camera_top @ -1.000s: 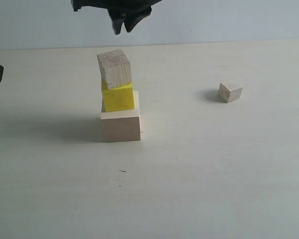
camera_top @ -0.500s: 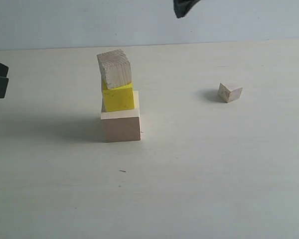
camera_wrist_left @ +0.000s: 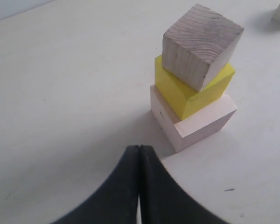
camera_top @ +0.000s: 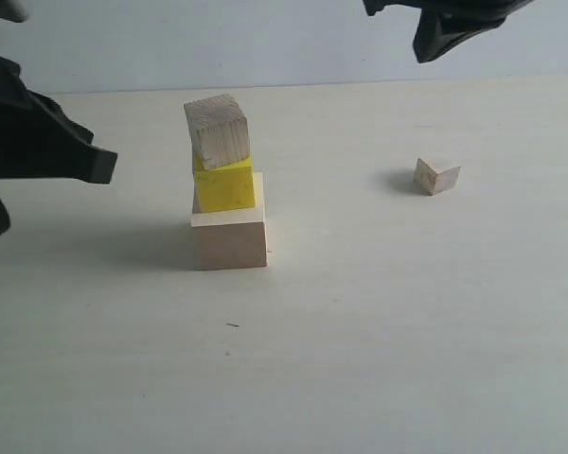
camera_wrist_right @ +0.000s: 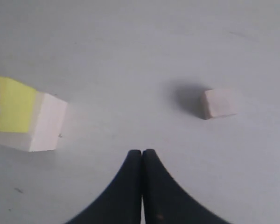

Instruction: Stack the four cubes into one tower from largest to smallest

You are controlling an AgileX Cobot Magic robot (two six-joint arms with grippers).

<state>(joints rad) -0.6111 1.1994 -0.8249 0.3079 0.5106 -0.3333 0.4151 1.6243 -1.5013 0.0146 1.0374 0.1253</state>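
Observation:
Three cubes stand stacked on the table: a large pale wooden cube (camera_top: 230, 239) at the bottom, a yellow cube (camera_top: 225, 185) on it, and a medium grainy wooden cube (camera_top: 217, 130) on top, tilted and twisted. The stack also shows in the left wrist view, large cube (camera_wrist_left: 198, 122), yellow cube (camera_wrist_left: 191, 91), grainy cube (camera_wrist_left: 200, 46). The small wooden cube (camera_top: 436, 175) (camera_wrist_right: 218, 103) lies alone to the right. My left gripper (camera_top: 102, 166) (camera_wrist_left: 139, 148) is shut and empty, left of the stack. My right gripper (camera_top: 426, 52) (camera_wrist_right: 142, 152) is shut and empty, high above the table near the small cube.
The pale table (camera_top: 379, 322) carries a small dark speck (camera_top: 233, 325) in front of the stack. A light blue wall (camera_top: 293, 43) runs behind the table's far edge.
The right gripper has swung from above the stack to the upper right, over the small cube's side. The left arm has come in from the left edge toward the stack and shut.

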